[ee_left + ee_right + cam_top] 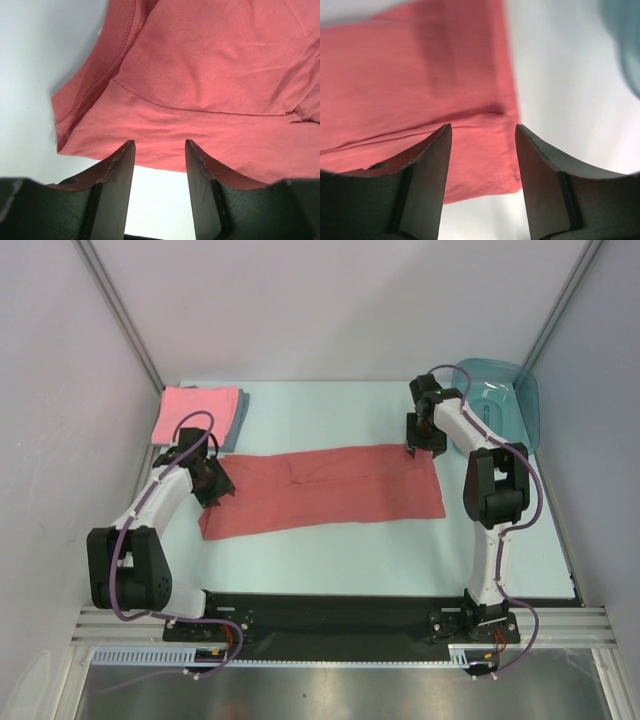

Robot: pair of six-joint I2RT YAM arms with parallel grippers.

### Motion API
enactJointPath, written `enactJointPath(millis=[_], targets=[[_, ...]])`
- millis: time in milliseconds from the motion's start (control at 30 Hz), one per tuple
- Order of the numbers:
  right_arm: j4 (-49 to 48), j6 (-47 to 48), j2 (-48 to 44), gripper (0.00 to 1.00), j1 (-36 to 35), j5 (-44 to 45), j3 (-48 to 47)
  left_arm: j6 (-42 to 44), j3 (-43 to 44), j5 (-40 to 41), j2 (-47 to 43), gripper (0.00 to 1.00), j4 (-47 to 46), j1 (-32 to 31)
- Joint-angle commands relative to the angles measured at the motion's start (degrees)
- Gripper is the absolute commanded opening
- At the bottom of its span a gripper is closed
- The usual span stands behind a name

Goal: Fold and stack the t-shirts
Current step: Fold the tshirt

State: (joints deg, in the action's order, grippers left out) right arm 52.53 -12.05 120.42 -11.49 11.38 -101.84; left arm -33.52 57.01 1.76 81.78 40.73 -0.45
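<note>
left tool [213, 483]: released, fingers spread. It sits low over the left end of the brick-red t-shirt [330, 488]. In its wrist view, left tool [160, 145] has nothing pinched between the fingers. The shirt [210, 75] edge crosses just past the fingertips, and bare surface shows in the gap below.
right tool [425, 447]: released, fingers apart. It points down at the far right corner of the same shirt. In its wrist view, right tool [483, 127] has cloth [410, 75] lying under and between the fingertips, not gripped. I can't tell whether the tips touch the fabric.
brick-red t-shirt: lies flat as a long band across the middle of the surface [330, 550], running from one tool to the other. Its left end sits nearer the arms than its right end. A ribbed hem and a seam line show in the left wrist view.
pink t-shirt [195, 412]: folded square in the far left corner of the surface, just beyond the left tool and apart from the red band.
grey-blue t-shirt [243, 408]: folded under the pink one. Only its right and near edges peek out.
teal tub [500, 395]: far right corner, standing flat on the surface behind the right arm. It shows as a blurred teal patch [622, 40] in the right wrist view.
</note>
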Motion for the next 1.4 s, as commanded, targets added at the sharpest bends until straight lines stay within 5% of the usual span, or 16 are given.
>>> enactJointPath(millis=[0,333,667,1000,1367], targets=[[0.1,2.3,1.1,0.58,-3.5,-2.2,-4.7,-2.1,-0.1,0.7,-0.3,0.50,-0.1,0.3],[0.1,2.3,9.6,0.53,-6.9,-5.6,-13.7,-4.0,-2.3,1.3,7.7,0.32,-6.1,1.8],[-0.2,2.4,11.2,0.54,-4.9,-2.5,-10.1,-1.1,1.5,2.2,16.1,0.27,-8.0,1.9],[-3.0,-0.6,4.7,0.53,-1.5,-1.9,9.3,4.1,10.0,5.5,23.2,0.28,-4.8,-4.6],[-4.7,-6.5,-13.1,0.53,-1.3,-6.9,32.7,8.1,19.6,3.3,31.7,0.29,-4.1,-5.4]])
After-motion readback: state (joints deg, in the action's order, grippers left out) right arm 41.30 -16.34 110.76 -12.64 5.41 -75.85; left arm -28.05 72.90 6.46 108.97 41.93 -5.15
